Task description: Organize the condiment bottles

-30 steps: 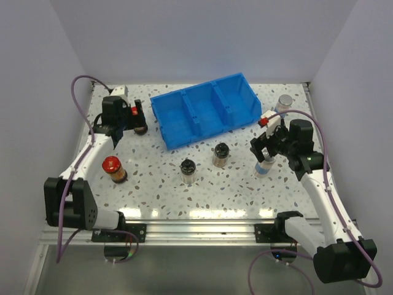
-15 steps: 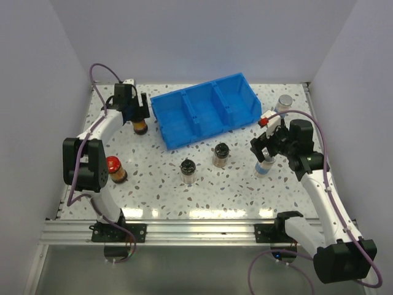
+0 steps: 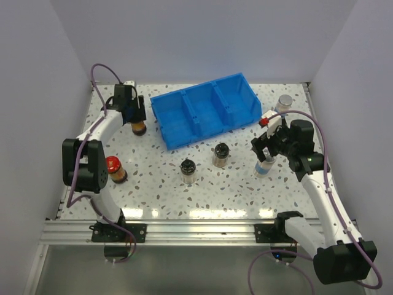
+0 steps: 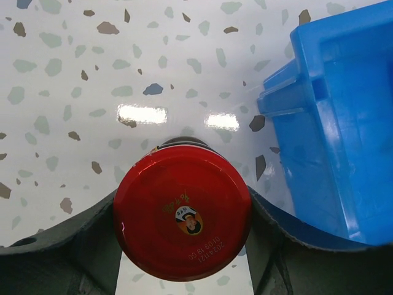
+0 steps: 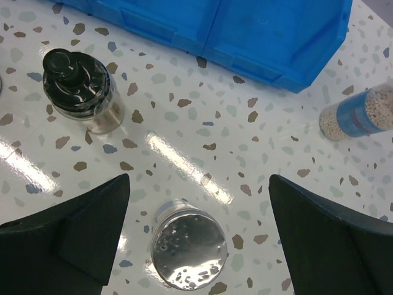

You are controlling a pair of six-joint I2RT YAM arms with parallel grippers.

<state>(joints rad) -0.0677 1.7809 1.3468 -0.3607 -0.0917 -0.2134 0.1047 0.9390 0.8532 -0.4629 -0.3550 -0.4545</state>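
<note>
Fingers of my left claw [image 3: 137, 117] clamp a red-capped jar [image 4: 182, 218] by its lid. The jar stands upright on the bench [image 4: 73, 74], just beside the left end of the blue bin [image 4: 344, 123]. My right claw [image 5: 199, 184] hangs spread wide above a silver-capped jar [image 5: 188, 249], gripping nothing. Two black-capped jars [image 3: 188, 170] [image 3: 221, 153] stand in front of the bin.

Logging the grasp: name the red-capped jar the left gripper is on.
The red-capped jar beside the blue bin, inside the left gripper; the other jar stands alone, ungripped.
</note>
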